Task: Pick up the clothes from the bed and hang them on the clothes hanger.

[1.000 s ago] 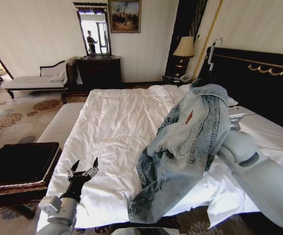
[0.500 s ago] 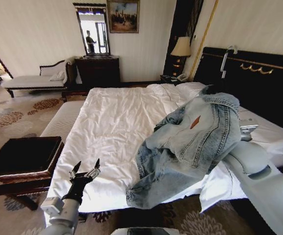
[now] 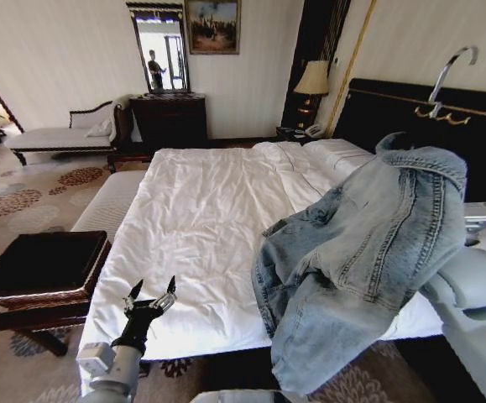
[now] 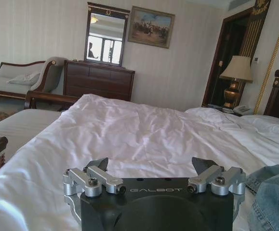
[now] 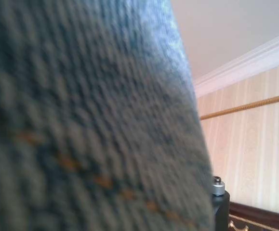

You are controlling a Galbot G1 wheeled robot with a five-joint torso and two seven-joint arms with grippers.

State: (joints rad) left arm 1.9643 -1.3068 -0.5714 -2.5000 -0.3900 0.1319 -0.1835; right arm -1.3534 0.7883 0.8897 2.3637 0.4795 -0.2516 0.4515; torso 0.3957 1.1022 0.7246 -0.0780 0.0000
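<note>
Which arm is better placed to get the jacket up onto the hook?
Probably the right: the denim jacket is draped over it, near the hook by the headboard. The left hand hovers open over the bed's foot.

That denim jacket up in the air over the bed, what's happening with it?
The robot's right arm holds the light-blue washed denim jacket draped over it, lifted off the white-sheeted double bed near the black headboard. A silver hook pokes up behind the collar. The left end effector hovers open over the bed's foot, holding nothing.
</note>
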